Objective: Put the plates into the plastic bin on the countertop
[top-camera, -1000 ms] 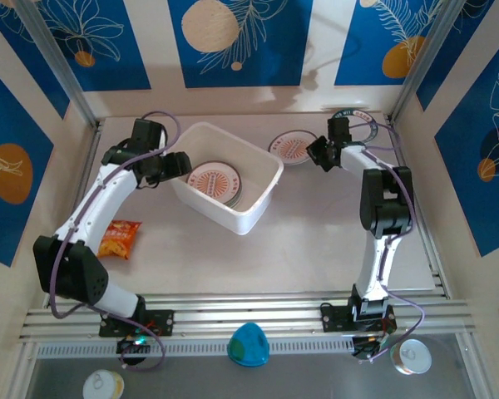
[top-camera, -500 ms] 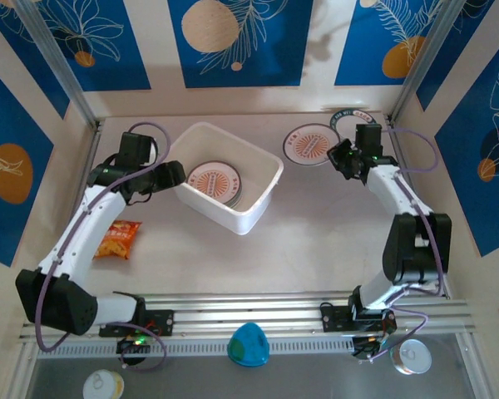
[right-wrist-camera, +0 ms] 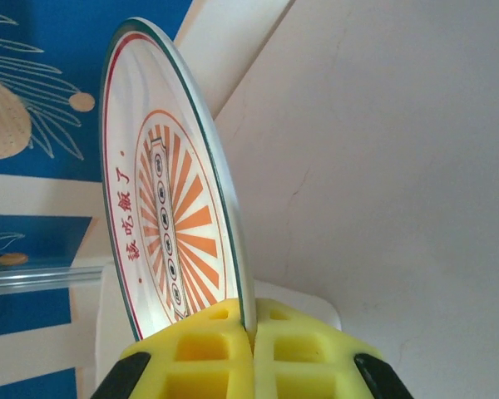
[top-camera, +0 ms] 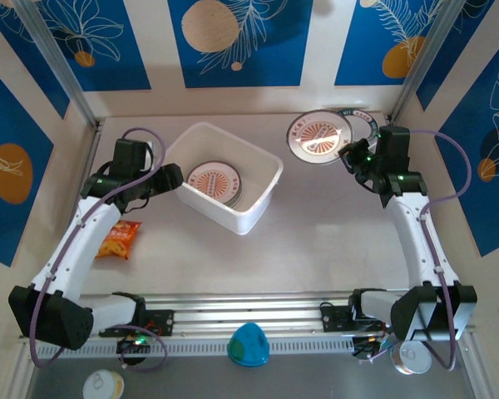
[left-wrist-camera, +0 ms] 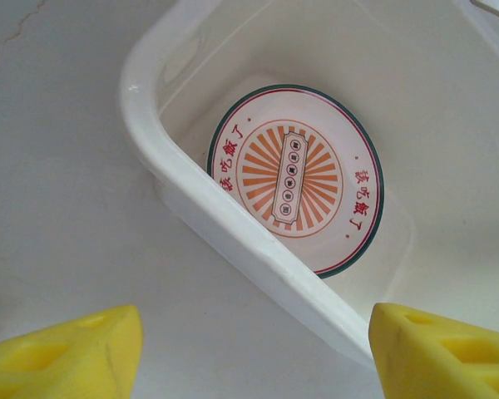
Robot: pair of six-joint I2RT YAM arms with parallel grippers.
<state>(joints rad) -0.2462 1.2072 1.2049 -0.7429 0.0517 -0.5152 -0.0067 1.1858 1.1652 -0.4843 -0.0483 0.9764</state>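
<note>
Top external view: the right gripper point(top-camera: 347, 153) pinches the edge of a sunburst plate point(top-camera: 318, 136), held tilted above the countertop point(top-camera: 316, 224), to the right of the plastic bin point(top-camera: 224, 218) and apart from it. Right wrist view: its yellow pads point(right-wrist-camera: 208, 349) press together on the plate's rim. The right arm reaches far forward along the right side, wrist turned left. The left gripper point(top-camera: 175, 175), jaws spread and empty, hovers just beside the bin's left corner; stacked plates point(top-camera: 214, 180) lie inside the bin.
</note>
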